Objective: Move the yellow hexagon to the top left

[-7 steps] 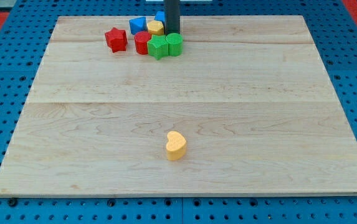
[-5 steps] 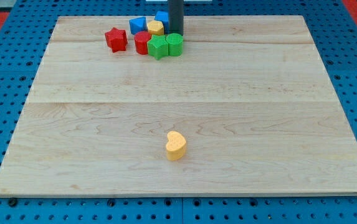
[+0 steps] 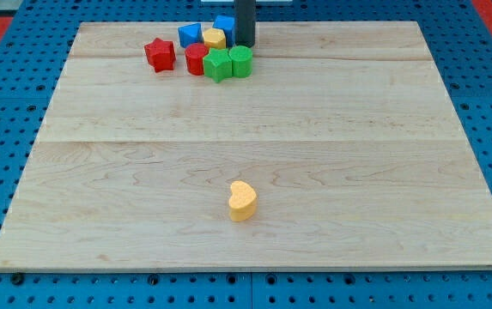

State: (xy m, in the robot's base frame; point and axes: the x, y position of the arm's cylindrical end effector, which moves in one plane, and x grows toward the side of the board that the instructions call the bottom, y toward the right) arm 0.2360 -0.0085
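Observation:
The yellow hexagon sits in a cluster of blocks near the view's top, left of centre, on the wooden board. It is wedged between a blue block on its left and another blue block behind it on its right. My tip stands just to the right of the yellow hexagon, behind the green blocks, close to the blue block at the back. Whether the tip touches any block cannot be told.
A red star lies at the cluster's left, a red cylinder beside it, then a green star and a green block. A yellow heart lies alone near the view's bottom centre.
My tip has shifted slightly to the right. The blocks have not visibly moved.

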